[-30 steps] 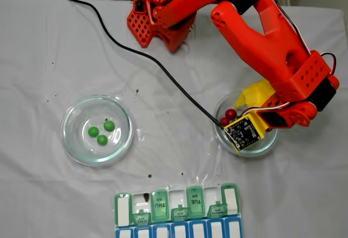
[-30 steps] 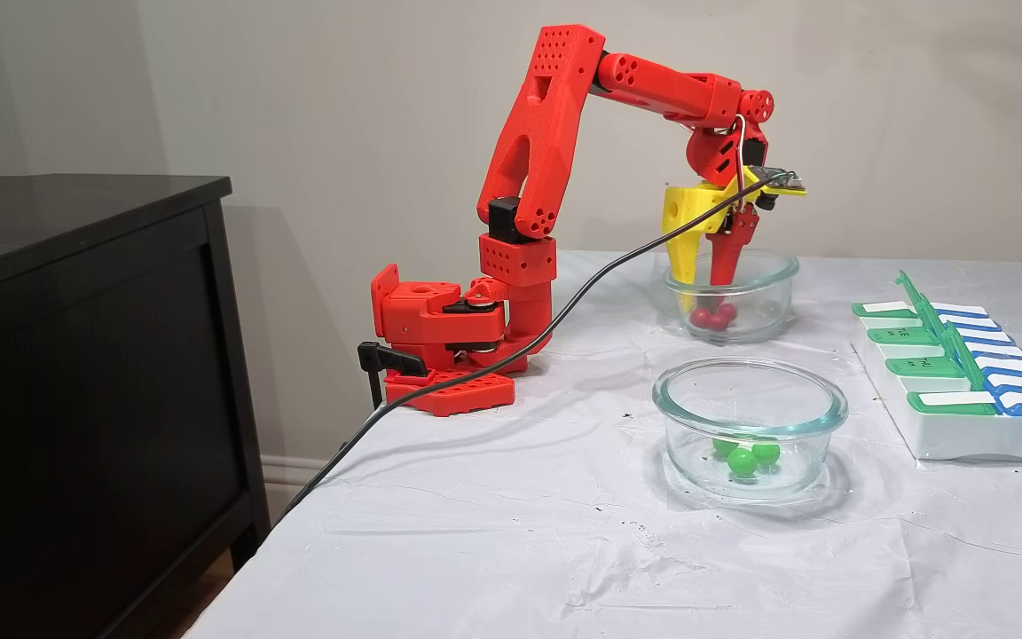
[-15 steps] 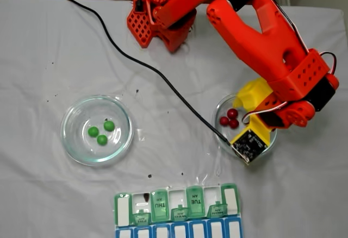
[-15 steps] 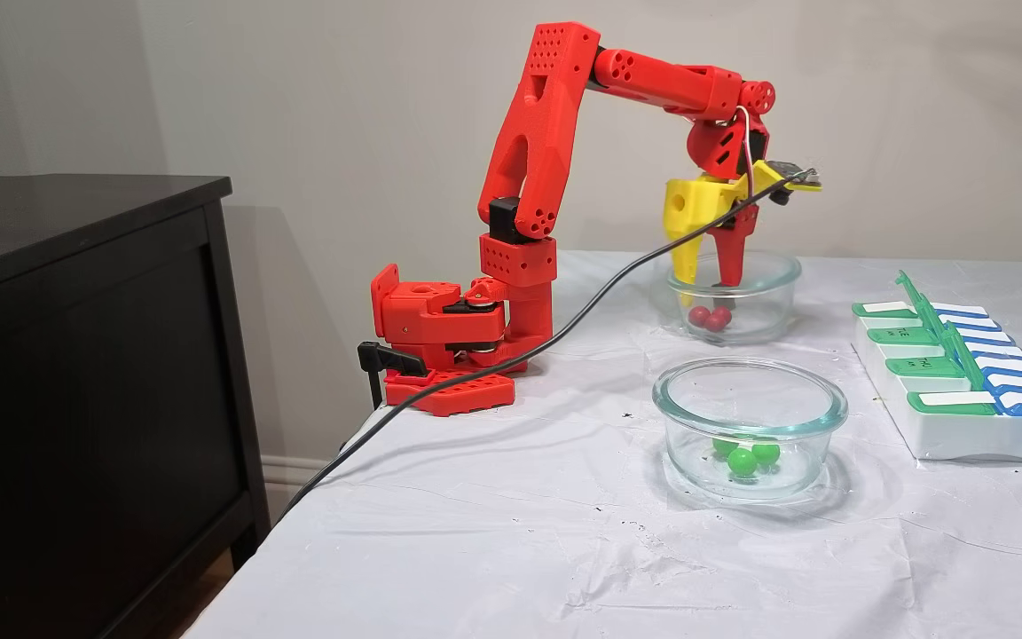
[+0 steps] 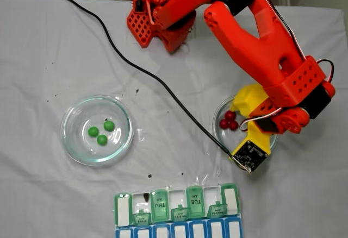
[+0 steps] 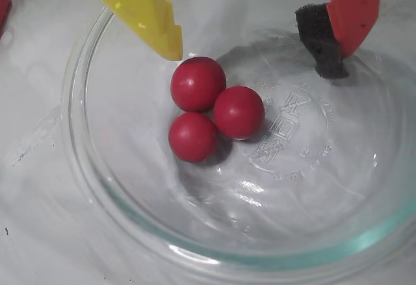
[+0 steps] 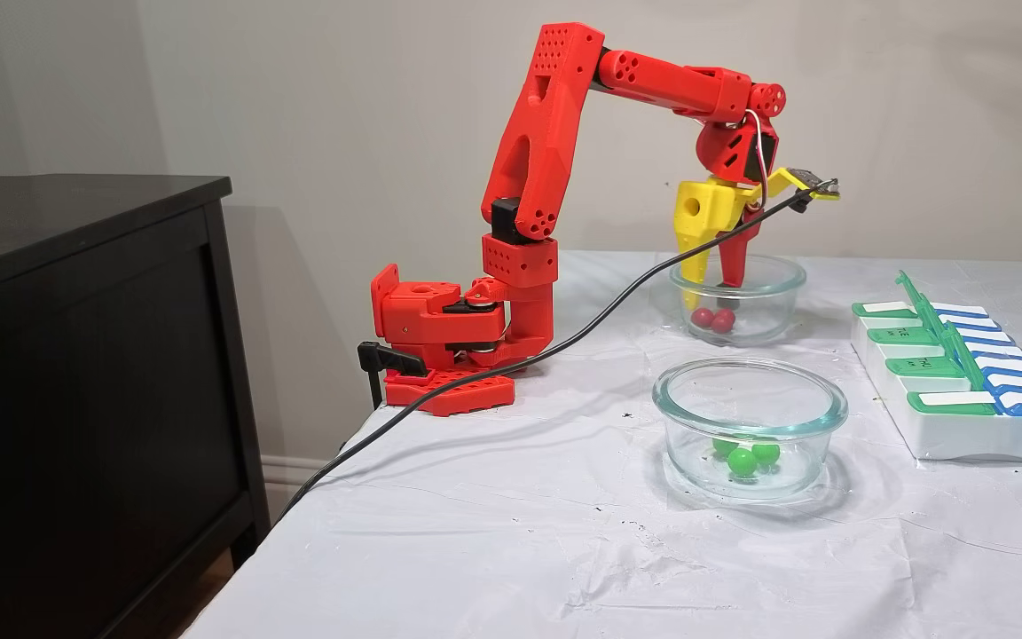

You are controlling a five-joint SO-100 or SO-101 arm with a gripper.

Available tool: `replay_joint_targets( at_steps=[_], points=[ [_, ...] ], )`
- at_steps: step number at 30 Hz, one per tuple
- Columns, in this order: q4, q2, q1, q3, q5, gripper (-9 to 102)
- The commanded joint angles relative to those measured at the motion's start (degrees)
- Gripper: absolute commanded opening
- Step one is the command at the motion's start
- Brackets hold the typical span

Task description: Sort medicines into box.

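over the far dish (image 6: 97,187), the wrist view shows the gripper (image 6: 257,54) spread open with nothing between its fingers, yellow tip just beside three touching red balls (image 6: 197,83). nearer than that dish, a second dish (image 7: 749,417) holds three green balls (image 7: 742,460); the box (image 7: 963,373) sits beside it, some lids up, and a black cable (image 5: 163,86) crosses the cloth.

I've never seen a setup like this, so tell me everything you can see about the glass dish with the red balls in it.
The glass dish is round, clear and shallow, with a thick greenish-tinted rim and an embossed mark in its flat bottom. It stands upright on the white table cover. Three glossy red balls lie clustered and touching inside it, off centre. The open gripper hangs above them, its yellow finger close by one ball and its red finger, tipped with a dark pad, apart from them.
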Motion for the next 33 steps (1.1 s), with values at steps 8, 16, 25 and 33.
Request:
replay_joint_targets(
  at_steps=[8, 16, 25, 33],
  points=[
    [1.1, 7.2, 2.5, -1.1, -4.5, 38],
    [1.1, 9.1, 2.5, 4.0, -6.2, 38],
    [0.7, 9.1, 3.2, 7.0, -7.6, 39],
    [-2.6, 6.4, 3.1, 9.2, -9.8, 38]
  ],
)
